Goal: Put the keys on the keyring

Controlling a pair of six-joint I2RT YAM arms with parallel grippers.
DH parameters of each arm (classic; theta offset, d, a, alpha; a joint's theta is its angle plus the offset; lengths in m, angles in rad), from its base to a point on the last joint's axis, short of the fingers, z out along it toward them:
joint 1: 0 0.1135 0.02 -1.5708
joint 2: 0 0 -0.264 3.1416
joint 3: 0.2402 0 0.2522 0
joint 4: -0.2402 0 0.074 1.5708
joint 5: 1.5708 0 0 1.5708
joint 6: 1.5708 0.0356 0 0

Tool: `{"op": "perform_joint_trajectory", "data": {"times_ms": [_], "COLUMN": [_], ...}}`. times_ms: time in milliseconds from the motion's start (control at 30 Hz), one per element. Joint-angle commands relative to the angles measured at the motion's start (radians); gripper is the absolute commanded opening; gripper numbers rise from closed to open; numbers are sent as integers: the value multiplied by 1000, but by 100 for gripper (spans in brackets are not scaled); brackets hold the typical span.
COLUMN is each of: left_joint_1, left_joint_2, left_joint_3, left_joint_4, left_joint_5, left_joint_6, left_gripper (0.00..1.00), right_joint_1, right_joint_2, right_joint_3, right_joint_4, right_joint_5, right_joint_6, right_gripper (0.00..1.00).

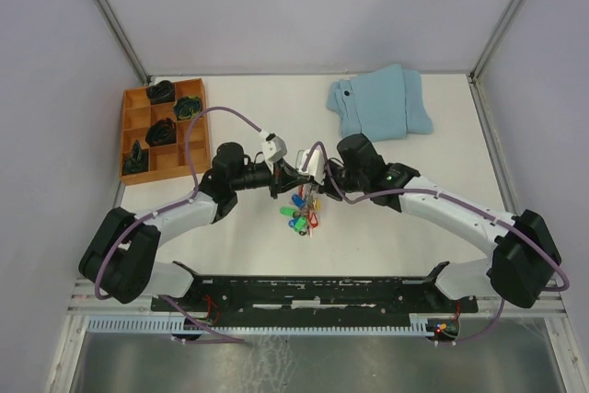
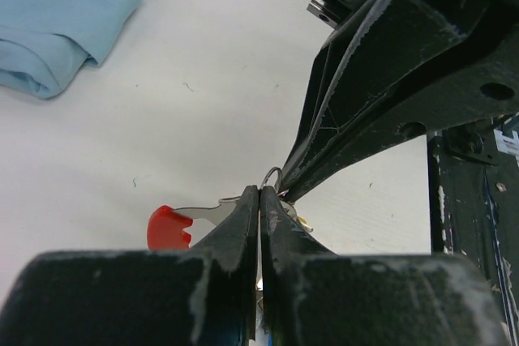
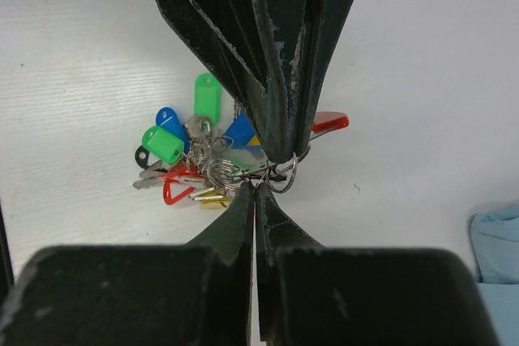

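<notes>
Overhead, the left gripper [image 1: 293, 185] and right gripper [image 1: 311, 187] met tip to tip above the keys [image 1: 299, 216], their contact hidden. Only the wrist views resolved it — the left's fingers [image 2: 239, 220] were clamped on the keyring [image 2: 174, 224], red end jutting out, while the right's fingers [image 3: 235, 212] were pressed closed against a wire loop [image 3: 285, 176] of the fanned bunch in the air

A white table [image 1: 386, 236] stands enclosed by plain, pale grey-lilac walls at the back [image 1: 304, 6], left [image 1: 46, 89] and right [image 1: 552, 71], with a metal post [image 1: 109, 11] rising in each far corner. Soft, even light falls over everything, casting only faint shadows. At the far edge lie an orange compartment tray [image 1: 125, 135] and a folded light-blue cloth [image 1: 382, 103].
</notes>
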Motion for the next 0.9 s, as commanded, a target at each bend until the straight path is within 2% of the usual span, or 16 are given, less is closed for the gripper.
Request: {"op": "perform_joint_trajectory", "data": {"times_ms": [0,267,367,433,500,600,633,667,867], "left_joint_1": [0,-2,-3,-1,-1,1,3,4,12], "left_joint_2": [4,28,38,44,50,66,72,77,76], "left_joint_3": [-10,-41,-23,-14,-10,15,26,38,92], "left_joint_4": [218,316,278,249,238,195,176,146,-44], "left_joint_5": [-116,-277,-311,-327,-347,-383,-398,-414,-581], "left_joint_6": [-155,-291,-289,-279,-277,-273,-274,-276,-269], "left_gripper": [3,3,3,3,3,3,3,3,3], "right_joint_1": [4,0,-2,-2,-4,-7,-7,-7,-19], "right_joint_2": [11,64,53,28,-6,-59,-77,-94,-183], "right_joint_3": [-20,-27,-31,-46,-67,-89,-95,-101,-90], "right_joint_4": [206,301,302,307,313,290,279,266,74], "right_joint_5": [10,55,98,143,192,271,302,344,604], "right_joint_6": [52,76,103,123,150,200,219,246,479], "right_gripper": [1,1,9,20,45,68,88,99,100]}}
